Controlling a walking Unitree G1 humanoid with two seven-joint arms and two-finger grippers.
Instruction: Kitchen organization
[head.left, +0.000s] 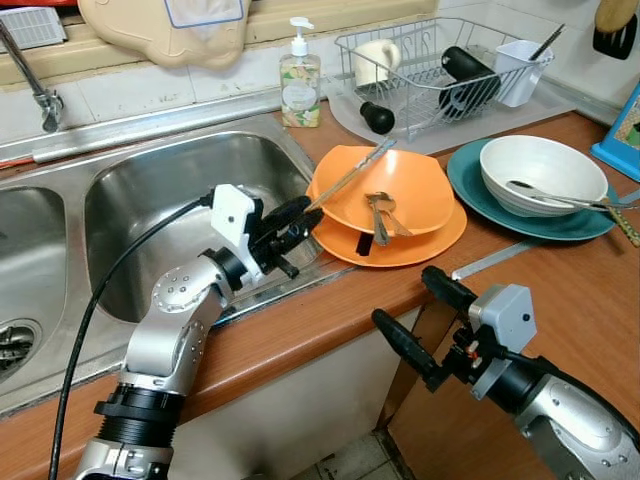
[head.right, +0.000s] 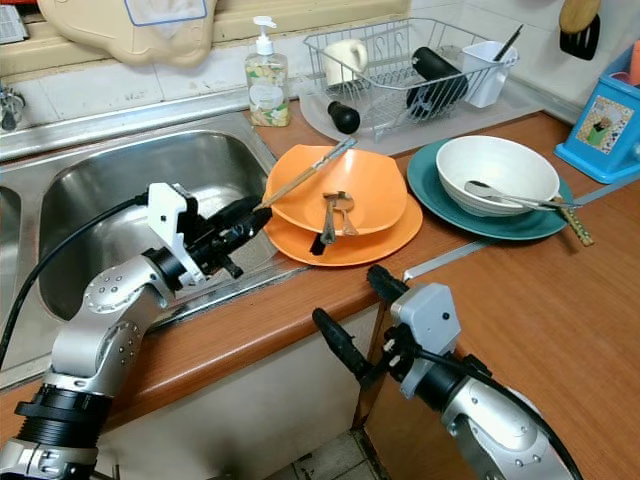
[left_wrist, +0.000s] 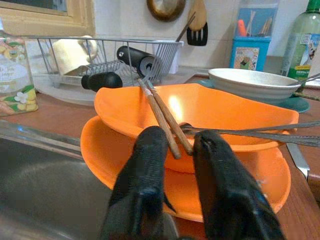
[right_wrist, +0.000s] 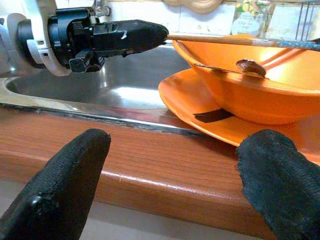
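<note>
1. A steel sink is set into a wooden counter, with a wire rack of washed items at the back.
2. An orange plate sits on the counter just right of the sink, near the front edge, with an orange bowl stacked on it. A teal plate holding a white bowl stands just beside them on the right.
3. The left gripper reaches over the sink's right rim and is closed on the near ends of a pair of chopsticks.
4. The chopsticks lie across the orange bowl, their long axis running from the gripper up and away toward the rack. A spoon rests inside the same bowl.
5. The right gripper hangs off the counter's front edge, fingers spread wide and holding nothing. It points toward the orange stack, but the left arm is clearly nearer to it.
6. Lifting the chopsticks out looks like the step in hand.
</note>
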